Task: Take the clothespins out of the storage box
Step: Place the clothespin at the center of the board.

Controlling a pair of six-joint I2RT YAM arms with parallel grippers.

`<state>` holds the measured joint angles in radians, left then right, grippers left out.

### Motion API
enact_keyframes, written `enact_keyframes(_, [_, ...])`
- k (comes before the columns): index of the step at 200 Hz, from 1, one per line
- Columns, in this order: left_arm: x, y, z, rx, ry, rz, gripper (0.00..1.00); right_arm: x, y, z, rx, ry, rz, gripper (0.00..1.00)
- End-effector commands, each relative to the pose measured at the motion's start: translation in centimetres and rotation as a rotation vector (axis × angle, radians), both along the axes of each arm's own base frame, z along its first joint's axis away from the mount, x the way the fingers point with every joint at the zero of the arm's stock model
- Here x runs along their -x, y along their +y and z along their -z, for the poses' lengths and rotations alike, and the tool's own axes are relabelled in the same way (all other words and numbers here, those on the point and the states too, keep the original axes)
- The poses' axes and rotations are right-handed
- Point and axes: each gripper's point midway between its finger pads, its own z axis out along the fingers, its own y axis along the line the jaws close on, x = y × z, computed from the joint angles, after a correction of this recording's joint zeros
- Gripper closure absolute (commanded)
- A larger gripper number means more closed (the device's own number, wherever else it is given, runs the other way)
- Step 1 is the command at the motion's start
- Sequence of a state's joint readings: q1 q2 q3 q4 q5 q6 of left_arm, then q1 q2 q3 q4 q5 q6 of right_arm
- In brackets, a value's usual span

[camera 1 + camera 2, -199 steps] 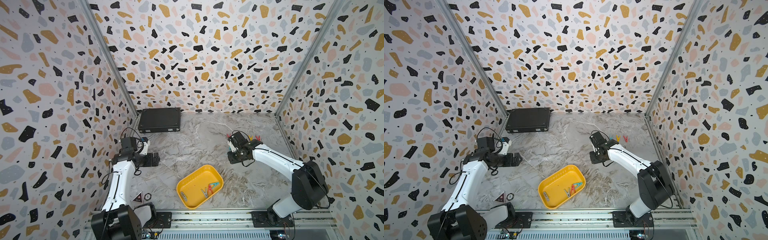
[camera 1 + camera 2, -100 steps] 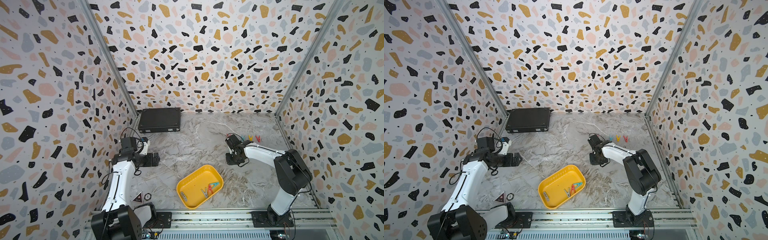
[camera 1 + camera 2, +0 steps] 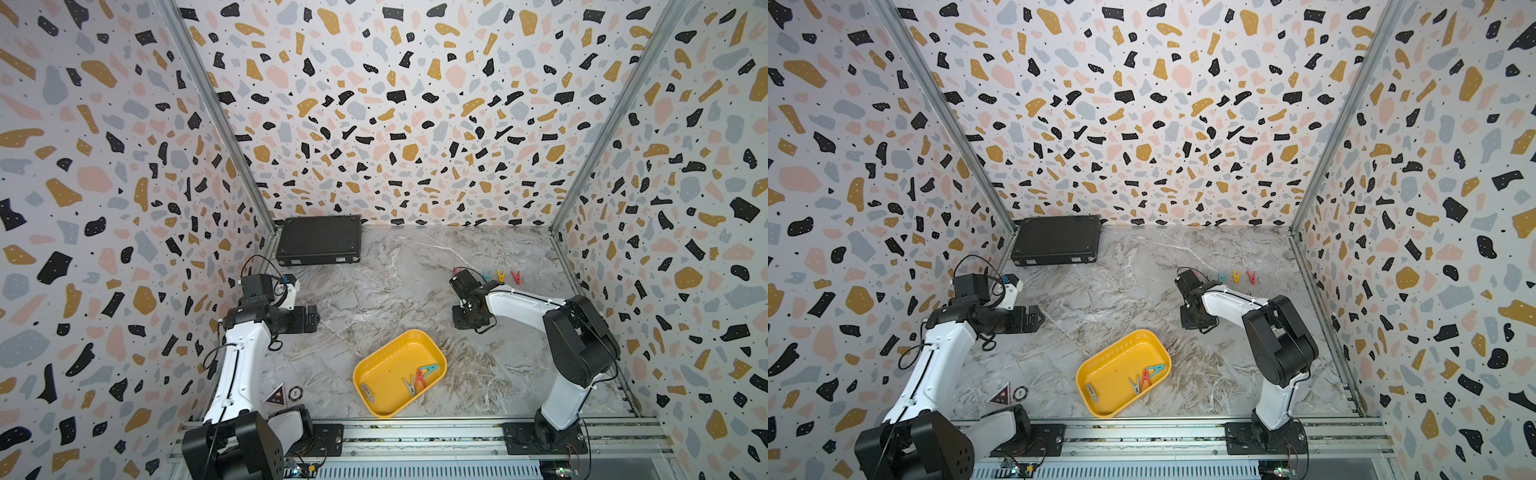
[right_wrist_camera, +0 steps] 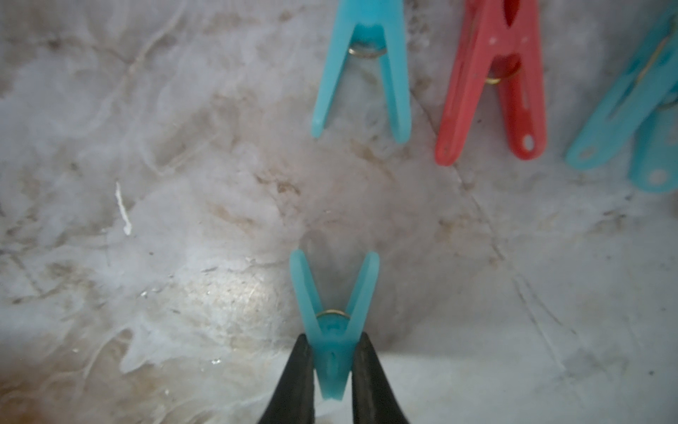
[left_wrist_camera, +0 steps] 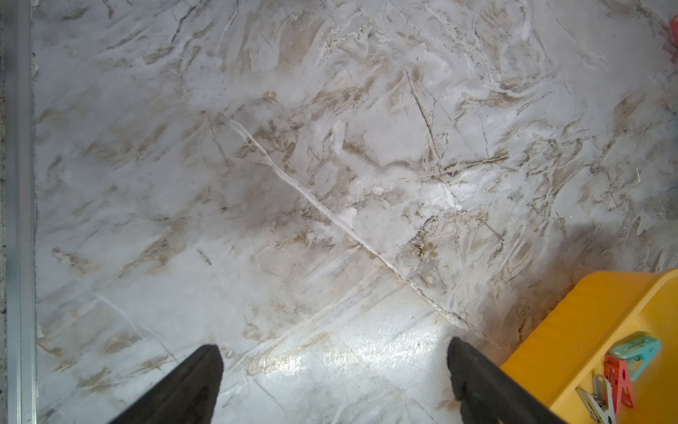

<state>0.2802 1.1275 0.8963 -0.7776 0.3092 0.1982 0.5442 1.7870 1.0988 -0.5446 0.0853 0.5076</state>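
Marble table (image 3: 395,291), storage box (image 3: 386,370) near front edge, black case (image 3: 318,243) cornered

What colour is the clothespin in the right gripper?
Teal; the clothespin shows best in the right wrist view.

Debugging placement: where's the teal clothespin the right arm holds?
Right wrist view: the teal clothespin sits pinched in the right gripper over the table, right side, near a loose red pin.
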Motion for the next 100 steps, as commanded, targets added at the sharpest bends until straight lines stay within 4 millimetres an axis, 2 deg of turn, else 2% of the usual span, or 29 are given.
enact_keyframes(1, [-0.2,-0.2,-0.9,-0.004,-0.038,0.013,0.0,0.5,-0.8,0.5,0.032,0.034,0.027,0.79])
enact_keyframes(51, [-0.2,-0.4,-1.1,0.009,-0.044,0.022,0.0,0.8,-0.6,-2.3,-0.016,-0.007,0.021,0.64])
enact_keyframes(82, [-0.1,-0.7,-1.2,0.022,-0.044,0.03,0.0,1.1,-0.5,-5.2,-0.044,-0.037,0.004,0.55])
enact_keyframes(100, [0.0,-1.0,-1.2,0.033,-0.04,0.037,0.0,1.7,-0.4,-7.2,-0.075,-0.053,-0.007,0.55])
